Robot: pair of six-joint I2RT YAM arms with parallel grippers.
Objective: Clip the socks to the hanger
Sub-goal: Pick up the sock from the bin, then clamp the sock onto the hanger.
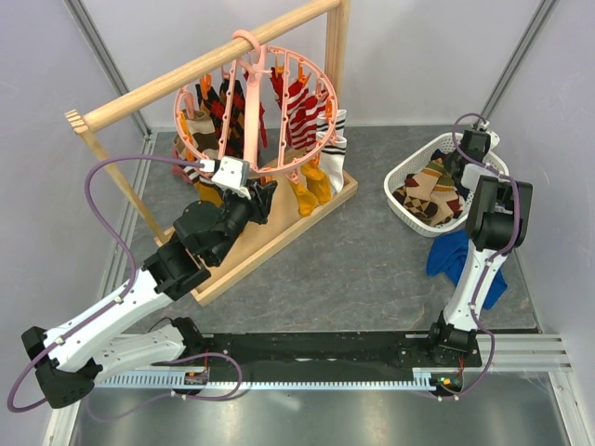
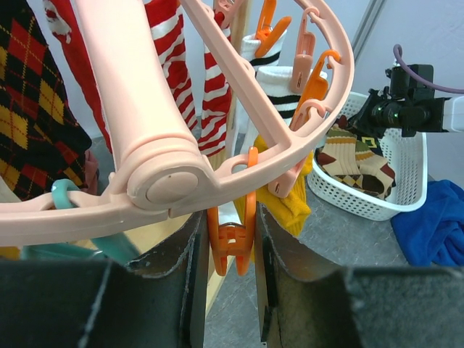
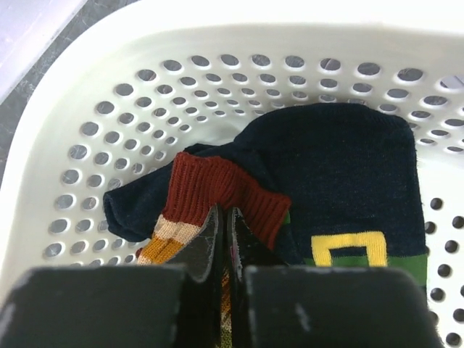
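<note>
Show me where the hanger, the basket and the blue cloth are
hanger [image 2: 170,185], left wrist view, its round hub.
basket [image 3: 217,29], right wrist view, far rim.
blue cloth [image 1: 447,254], top view, left part.

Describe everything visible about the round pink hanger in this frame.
The hanger is a round ring of what looks like salmon-pink plastic, with cross spokes, a central hub and a top hook over the wooden rail, hanging tilted. Small orange and pink clips dangle from its rim; many hold socks, striped and argyle. The left hand is at its near rim, gripping one orange clip.
</note>
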